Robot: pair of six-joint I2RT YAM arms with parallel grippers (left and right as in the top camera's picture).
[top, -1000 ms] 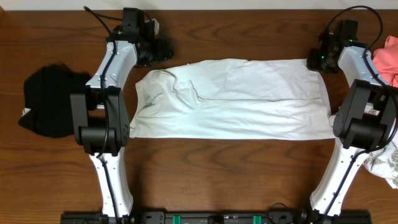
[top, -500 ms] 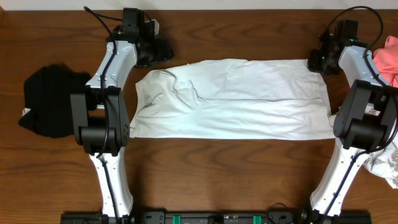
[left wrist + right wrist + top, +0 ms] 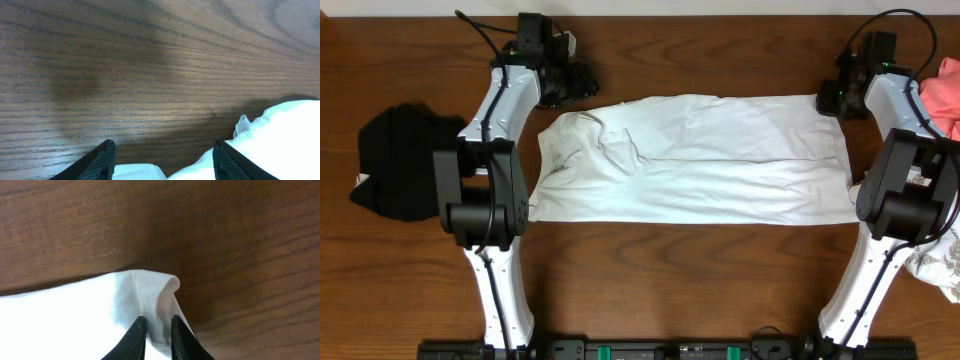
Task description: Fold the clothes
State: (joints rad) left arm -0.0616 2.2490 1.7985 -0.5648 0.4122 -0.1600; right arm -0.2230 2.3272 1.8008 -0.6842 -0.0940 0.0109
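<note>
The white T-shirt (image 3: 690,160) lies spread across the table's middle as a wide band, creased near its left end. My left gripper (image 3: 588,84) is at the shirt's far left corner. In the left wrist view it (image 3: 162,160) stands open over bare wood, with white cloth (image 3: 280,135) beside and below its fingers but not pinched. My right gripper (image 3: 825,100) sits at the shirt's far right corner. The right wrist view shows it (image 3: 157,327) slightly open around a raised fold of the white cloth (image 3: 75,315).
A black garment (image 3: 400,160) is heaped at the left edge beside the left arm. A pink garment (image 3: 945,95) lies at the far right, and a leaf-patterned white one (image 3: 940,262) sits lower right behind the right arm.
</note>
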